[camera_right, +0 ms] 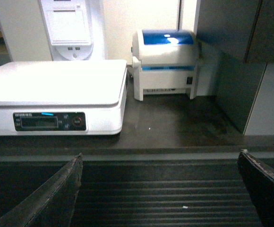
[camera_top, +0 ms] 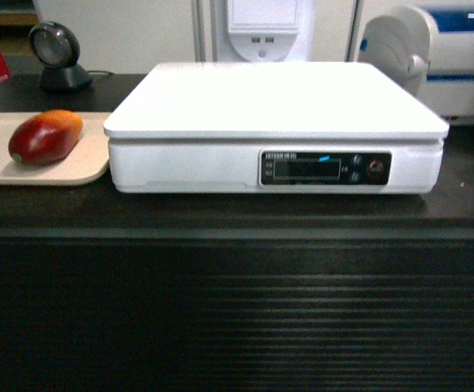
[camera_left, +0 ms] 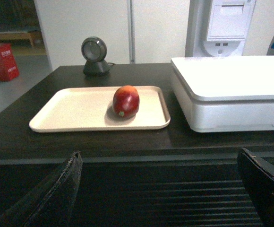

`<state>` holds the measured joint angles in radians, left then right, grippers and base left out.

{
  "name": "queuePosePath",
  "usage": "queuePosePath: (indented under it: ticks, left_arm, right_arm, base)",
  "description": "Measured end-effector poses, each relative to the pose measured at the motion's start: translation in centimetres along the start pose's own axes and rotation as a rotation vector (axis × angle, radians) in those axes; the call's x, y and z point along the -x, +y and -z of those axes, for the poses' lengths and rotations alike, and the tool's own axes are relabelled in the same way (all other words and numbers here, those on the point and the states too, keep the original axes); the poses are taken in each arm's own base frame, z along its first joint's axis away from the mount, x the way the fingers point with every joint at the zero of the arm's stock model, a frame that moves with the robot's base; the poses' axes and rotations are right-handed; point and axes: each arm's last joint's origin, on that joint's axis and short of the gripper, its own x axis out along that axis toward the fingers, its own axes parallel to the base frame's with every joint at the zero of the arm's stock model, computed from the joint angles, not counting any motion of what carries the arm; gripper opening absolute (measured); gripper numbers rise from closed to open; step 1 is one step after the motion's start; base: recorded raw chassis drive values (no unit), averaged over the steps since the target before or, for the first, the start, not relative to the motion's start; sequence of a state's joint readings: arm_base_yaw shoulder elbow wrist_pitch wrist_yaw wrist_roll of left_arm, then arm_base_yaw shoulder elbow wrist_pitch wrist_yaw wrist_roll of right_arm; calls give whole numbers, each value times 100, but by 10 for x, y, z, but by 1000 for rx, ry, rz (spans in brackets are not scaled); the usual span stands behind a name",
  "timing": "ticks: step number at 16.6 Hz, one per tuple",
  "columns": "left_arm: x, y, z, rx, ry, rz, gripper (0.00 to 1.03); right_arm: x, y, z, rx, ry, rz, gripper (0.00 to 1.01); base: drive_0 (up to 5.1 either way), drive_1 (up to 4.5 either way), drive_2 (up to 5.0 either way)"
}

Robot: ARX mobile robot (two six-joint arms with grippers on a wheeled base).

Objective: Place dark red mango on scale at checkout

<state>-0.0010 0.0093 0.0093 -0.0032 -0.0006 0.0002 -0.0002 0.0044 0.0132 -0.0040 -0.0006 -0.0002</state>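
Observation:
The dark red mango (camera_top: 46,136) (camera_left: 126,101) lies on a beige tray (camera_top: 0,167) (camera_left: 71,111) on the checkout counter (camera_top: 237,216), left of the white scale (camera_top: 274,102) (camera_left: 231,78) (camera_right: 56,82). The scale's top is bare. Neither gripper shows in the head view. In the left wrist view my left gripper (camera_left: 158,156) is open, low in front of the counter's ribbed panel, short of the tray. My right gripper (camera_right: 159,158) is open too, in front of the panel to the right of the scale. Nothing sits between either pair of fingers.
A round black scanner (camera_top: 59,53) (camera_left: 95,56) stands behind the tray. A white-and-blue printer (camera_right: 165,61) (camera_top: 441,57) sits right of the scale, with a grey cabinet (camera_right: 241,56) beyond it. A white terminal (camera_top: 261,28) rises behind the scale.

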Motion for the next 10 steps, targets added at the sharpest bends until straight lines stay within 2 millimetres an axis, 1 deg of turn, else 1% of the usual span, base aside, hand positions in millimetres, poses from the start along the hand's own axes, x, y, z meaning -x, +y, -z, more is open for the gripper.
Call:
queuePosePath:
  ticks: [10]
  left_arm:
    - [0, 0, 0, 0, -1, 0, 98]
  right_arm:
    - [0, 0, 0, 0, 0, 1, 98]
  base:
    - [0, 0, 0]
